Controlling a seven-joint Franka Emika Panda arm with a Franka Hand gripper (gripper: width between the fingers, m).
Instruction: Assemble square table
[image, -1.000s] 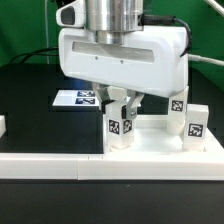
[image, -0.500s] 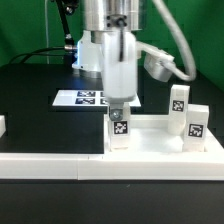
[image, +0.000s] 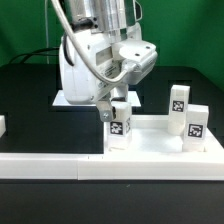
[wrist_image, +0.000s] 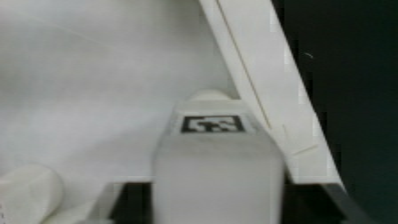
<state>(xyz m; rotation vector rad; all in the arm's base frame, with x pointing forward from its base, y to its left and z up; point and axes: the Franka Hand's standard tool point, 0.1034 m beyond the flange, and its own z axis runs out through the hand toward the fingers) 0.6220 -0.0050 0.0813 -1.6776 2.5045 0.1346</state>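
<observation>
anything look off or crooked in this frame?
Nothing stands out. Three legs stand upright on the square table top: one under the gripper, two toward the exterior view's right. No tilt, damage or loose part shows.

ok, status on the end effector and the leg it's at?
End effector closed on near leg. Leg upright on tabletop. Two more legs standing alongside, apart. Nothing blocking.

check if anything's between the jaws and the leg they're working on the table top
Nothing visible is. In the exterior view the gripper sits right on top of the upright leg, which stands on the table top. The wrist view shows the same leg directly between the jaws. The other two legs stand apart, toward the exterior view's right.
</observation>
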